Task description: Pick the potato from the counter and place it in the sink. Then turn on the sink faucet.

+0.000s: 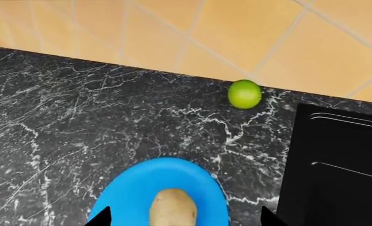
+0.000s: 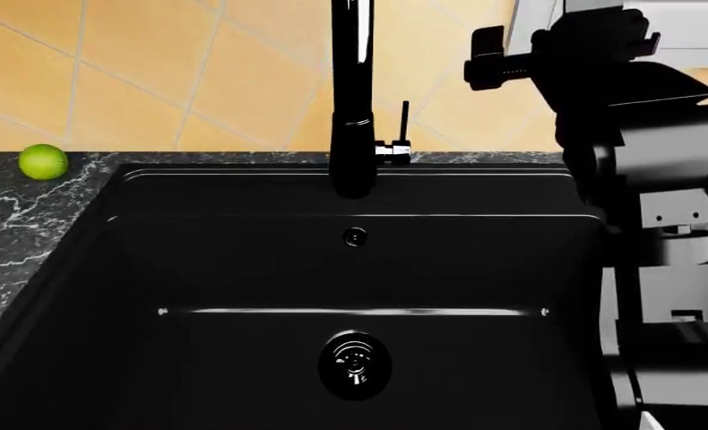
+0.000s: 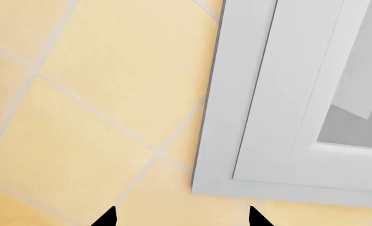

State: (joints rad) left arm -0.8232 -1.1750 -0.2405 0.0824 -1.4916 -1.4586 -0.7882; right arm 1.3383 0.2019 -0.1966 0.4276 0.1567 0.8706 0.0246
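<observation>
The tan potato point(image 1: 172, 209) lies on a blue plate point(image 1: 129, 197) on the dark marble counter point(image 1: 79, 122). My left gripper point(image 1: 184, 217) hovers over it, open, with one black fingertip on each side of the potato and well apart from it. The black sink point(image 2: 354, 296) fills the head view, and its edge point(image 1: 336, 165) shows beside the plate. The glossy black faucet point(image 2: 351, 98) stands behind the basin with its thin lever point(image 2: 403, 121) upright. My right gripper point(image 3: 181, 216) is open and empty, held high and facing the tiled wall. My right arm point(image 2: 641, 152) rises at the sink's right.
A green lime point(image 1: 244, 94) rests on the counter by the wall; it also shows left of the sink point(image 2: 43, 162). A white frame point(image 3: 280, 117) is on the wall near my right gripper. The drain point(image 2: 354, 363) and overflow hole point(image 2: 354, 236) mark the basin.
</observation>
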